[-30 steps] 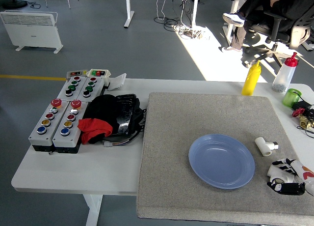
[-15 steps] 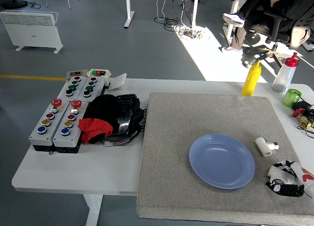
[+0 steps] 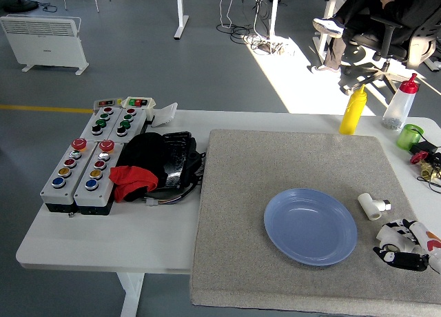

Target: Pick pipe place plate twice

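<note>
From the head view, the right robot hand (image 3: 406,244) sits at the lower right of the frame, its white and black fingers curled around what looks like a white pipe piece; whether the grip is firm I cannot tell. A second pipe fitting (image 3: 373,206) lies loose on the grey mat (image 3: 241,193), just right of the empty blue plate (image 3: 311,226). To do this well, the hand should lift clear of the surface (image 3: 103,234), travel left over the plate's centre and release low. Against the earlier frames, the hand has risen slightly and its fingers have closed tighter; plate and loose fitting stay put.
</note>
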Robot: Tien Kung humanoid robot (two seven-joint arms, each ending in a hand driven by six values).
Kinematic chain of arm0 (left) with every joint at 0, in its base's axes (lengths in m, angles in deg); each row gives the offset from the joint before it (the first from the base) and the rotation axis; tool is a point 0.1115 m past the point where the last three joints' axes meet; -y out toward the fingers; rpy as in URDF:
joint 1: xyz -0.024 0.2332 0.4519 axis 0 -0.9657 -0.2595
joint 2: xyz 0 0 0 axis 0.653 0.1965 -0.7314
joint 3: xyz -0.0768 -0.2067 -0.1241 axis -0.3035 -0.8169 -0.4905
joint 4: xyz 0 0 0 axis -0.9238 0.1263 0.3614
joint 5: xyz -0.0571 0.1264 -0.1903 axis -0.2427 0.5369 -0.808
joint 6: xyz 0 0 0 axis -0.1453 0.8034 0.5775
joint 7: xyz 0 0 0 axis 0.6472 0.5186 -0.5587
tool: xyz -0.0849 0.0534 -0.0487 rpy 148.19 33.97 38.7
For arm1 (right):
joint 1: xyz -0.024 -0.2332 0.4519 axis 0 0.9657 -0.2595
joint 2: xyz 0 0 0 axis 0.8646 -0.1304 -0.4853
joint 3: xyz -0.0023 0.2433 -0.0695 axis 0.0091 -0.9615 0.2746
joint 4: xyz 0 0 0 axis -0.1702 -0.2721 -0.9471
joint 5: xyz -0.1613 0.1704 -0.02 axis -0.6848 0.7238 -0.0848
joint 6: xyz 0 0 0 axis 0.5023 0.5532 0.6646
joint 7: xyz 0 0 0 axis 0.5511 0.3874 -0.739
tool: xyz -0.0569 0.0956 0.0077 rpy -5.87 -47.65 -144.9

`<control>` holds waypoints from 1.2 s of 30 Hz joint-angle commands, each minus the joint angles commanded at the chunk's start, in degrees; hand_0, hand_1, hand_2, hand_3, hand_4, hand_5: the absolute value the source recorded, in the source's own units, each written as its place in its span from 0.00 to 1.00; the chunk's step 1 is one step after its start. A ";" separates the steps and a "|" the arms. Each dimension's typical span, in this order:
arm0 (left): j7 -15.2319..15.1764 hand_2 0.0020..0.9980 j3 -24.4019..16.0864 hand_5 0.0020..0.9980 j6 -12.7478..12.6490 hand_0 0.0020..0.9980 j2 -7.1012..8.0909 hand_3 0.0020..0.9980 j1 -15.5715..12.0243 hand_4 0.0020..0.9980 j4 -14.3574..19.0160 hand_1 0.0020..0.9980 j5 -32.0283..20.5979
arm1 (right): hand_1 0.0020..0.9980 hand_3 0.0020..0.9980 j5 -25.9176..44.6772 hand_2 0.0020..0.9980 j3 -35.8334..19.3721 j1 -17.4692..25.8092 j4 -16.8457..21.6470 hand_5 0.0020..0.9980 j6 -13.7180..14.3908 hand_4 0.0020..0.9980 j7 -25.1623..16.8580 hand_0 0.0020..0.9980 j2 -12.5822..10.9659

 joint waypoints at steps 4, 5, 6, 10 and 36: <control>-0.16 0.71 0.24 1.00 -0.18 0.68 0.00 0.66 0.19 0.39 -0.05 0.68 -0.49 | 0.45 0.66 0.25 0.55 0.27 -0.63 0.95 0.32 0.17 0.61 -0.06 0.29 -0.53; -0.18 0.71 0.31 1.00 -0.21 0.68 0.00 0.66 0.22 0.39 -0.06 0.68 -0.61 | 0.45 0.66 0.35 0.55 0.39 -0.84 1.20 0.32 0.19 0.61 -0.08 0.29 -0.70; -0.18 0.71 0.41 1.00 -0.24 0.68 0.00 0.66 0.27 0.39 -0.07 0.68 -0.73 | 0.45 0.66 0.47 0.55 0.66 -1.23 1.62 0.34 0.23 0.62 -0.09 0.29 -1.00; -0.18 0.71 0.57 1.00 -0.28 0.68 0.00 0.66 0.34 0.39 -0.07 0.68 -0.91 | 0.45 0.66 0.89 0.55 1.92 -2.73 3.26 0.34 0.36 0.62 -0.14 0.29 -1.96; -0.17 0.71 2.51 1.00 -0.68 0.68 0.00 0.66 0.30 0.39 -0.10 0.68 -3.13 | 0.75 0.73 4.67 0.74 25.78 -21.01 -3.95 0.31 -0.16 0.63 -2.38 0.82 -3.40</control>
